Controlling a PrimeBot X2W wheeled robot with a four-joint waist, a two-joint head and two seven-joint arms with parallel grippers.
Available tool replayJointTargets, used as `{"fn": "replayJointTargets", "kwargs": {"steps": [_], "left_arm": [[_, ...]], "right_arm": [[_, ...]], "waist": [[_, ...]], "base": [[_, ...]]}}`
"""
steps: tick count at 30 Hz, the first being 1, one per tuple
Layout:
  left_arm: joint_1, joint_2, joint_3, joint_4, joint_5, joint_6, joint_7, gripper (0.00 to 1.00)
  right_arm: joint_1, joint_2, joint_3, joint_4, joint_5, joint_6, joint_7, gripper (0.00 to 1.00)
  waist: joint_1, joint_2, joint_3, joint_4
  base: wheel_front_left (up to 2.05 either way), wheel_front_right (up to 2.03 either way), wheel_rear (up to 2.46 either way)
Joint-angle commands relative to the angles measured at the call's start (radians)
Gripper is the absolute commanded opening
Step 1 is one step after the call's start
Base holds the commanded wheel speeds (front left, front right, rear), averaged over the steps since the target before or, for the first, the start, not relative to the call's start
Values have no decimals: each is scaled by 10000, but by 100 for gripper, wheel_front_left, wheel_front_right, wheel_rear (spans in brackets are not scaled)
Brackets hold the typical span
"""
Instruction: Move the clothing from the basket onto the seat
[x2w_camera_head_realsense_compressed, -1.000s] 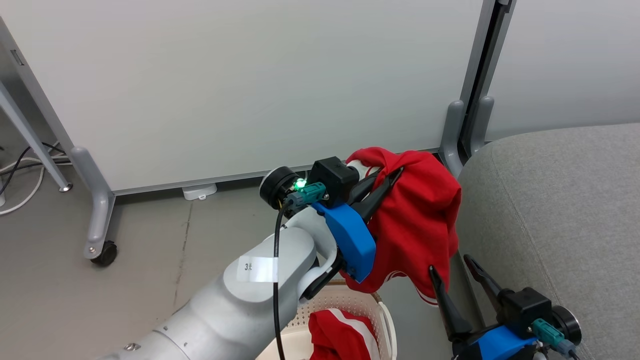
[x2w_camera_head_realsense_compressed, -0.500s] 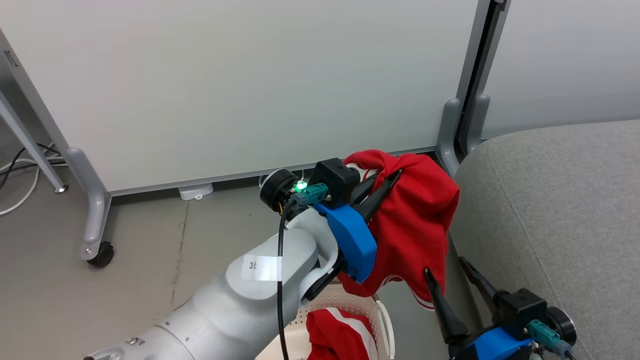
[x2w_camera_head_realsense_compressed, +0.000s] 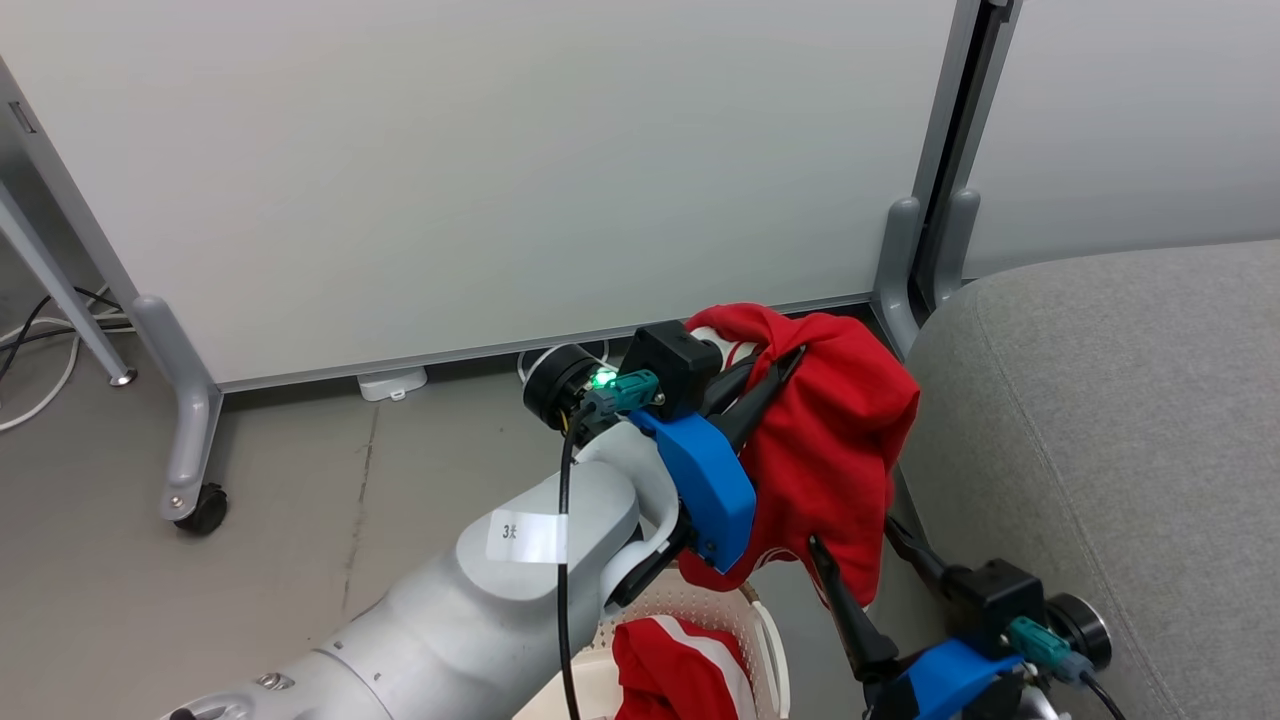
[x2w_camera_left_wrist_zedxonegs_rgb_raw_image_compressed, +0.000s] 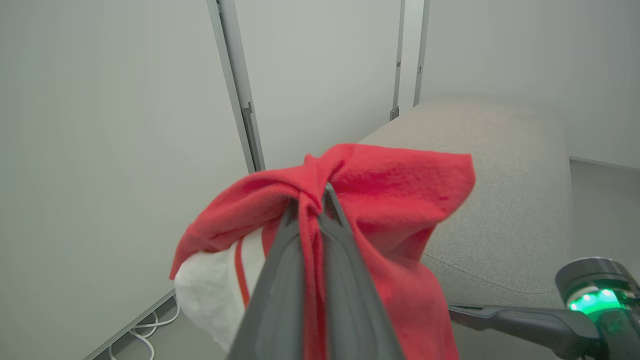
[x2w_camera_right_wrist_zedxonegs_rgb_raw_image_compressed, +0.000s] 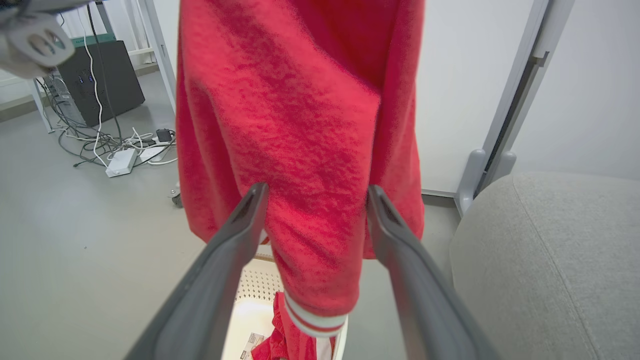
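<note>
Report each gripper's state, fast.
Left gripper: shut on the garment.
Right gripper: open, holding nothing.

pale grey arm (x2w_camera_head_realsense_compressed: 480, 610) with blue wrist cover (x2w_camera_head_realsense_compressed: 705, 480), black cable (x2w_camera_head_realsense_compressed: 560, 570), dark-fingered left hand (x2w_camera_head_realsense_compressed: 788, 358).

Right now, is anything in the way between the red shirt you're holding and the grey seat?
Nothing visible blocks it. The red garment hangs from the shut left pincer, right beside the seat. The open right pincer sits low by the garment's hem, beneath the way across.
</note>
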Motion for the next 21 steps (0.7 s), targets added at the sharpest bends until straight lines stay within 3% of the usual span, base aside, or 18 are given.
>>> {"fn": "replayJointTargets", "kwargs": {"steps": [1,14,15,16,17,21], "left_arm": [[-209,-1,-35,-35,-68,25,-61,0],[-145,-3,-168,-166,-157,37,-92,0],[-137,-1,-176,-162,-164,30,-94,0],[-128,-3,-185,-155,-177,24,-94,0],[-126,-3,-191,-148,-181,22,-95,0],[-98,-3,-212,-114,-216,24,-93,0]], "right_arm": [[-272,-88,105,158,-36,1,101,100],[-1878,-199,822,1575,414,1,133,100],[-1984,-205,882,1678,448,1,121,84],[-2079,-209,934,1773,492,1,91,28],[-2152,-227,1021,1852,527,1,56,0],[-2334,-290,1162,2093,631,1,-123,0]], "waist": [[0,-1,12,19],[0,-1,96,42],[0,-1,96,41],[0,-1,95,40],[0,-1,94,40],[0,-1,76,29]], "base": [[0,0,0],[0,0,0],[0,0,0],[0,0,0],[0,0,0],[0,0,0]]}}
